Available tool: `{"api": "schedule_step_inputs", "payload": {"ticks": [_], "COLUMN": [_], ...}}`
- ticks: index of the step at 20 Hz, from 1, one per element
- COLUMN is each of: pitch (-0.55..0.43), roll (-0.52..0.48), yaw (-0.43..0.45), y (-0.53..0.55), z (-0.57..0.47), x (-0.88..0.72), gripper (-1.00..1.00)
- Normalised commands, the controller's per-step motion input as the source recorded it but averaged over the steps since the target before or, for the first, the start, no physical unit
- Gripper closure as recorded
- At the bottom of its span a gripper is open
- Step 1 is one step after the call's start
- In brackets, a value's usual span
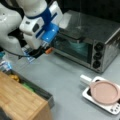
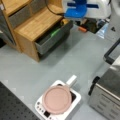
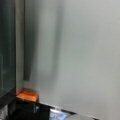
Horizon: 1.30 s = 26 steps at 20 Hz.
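Observation:
My gripper (image 1: 44,51) hangs low over the grey table, just off the left end of the silver toaster oven (image 1: 87,37). Its black fingers end in an orange fingertip (image 1: 49,50), which in a front view shows as an orange fingertip (image 2: 82,29) below the blue and white wrist. The wrist view has one orange fingertip (image 3: 27,95) at the bottom left, beside the oven's dark glass (image 3: 7,50), with bare table (image 3: 80,50) beyond. Nothing shows between the fingers.
A pink pan (image 1: 104,92) sits on a white cooker base (image 1: 86,96), also seen as pan (image 2: 57,99) in a front view. A wooden cabinet (image 1: 17,100) with an open drawer (image 2: 50,40) holding green and yellow items stands near the arm. Clear plastic packaging (image 1: 5,65) lies behind it.

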Motion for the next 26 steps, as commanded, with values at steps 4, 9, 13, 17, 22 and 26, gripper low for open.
{"api": "schedule_step_inputs", "payload": {"ticks": [4, 9, 13, 17, 22, 26], "pitch": [-0.132, -0.149, -0.149, -0.134, -0.107, -0.098], "roll": [0.216, 0.181, 0.130, 0.090, 0.070, 0.083], "yaw": [0.021, 0.021, 0.016, -0.006, -0.062, -0.116], "y": [0.14, 0.26, 0.40, 0.41, 0.37, 0.35], "z": [-0.14, -0.11, -0.08, -0.06, -0.06, -0.10], "x": [-0.30, -0.34, -0.37, -0.33, -0.22, -0.11], "gripper": [-1.00, -1.00, -1.00, -1.00, -1.00, -1.00]}}
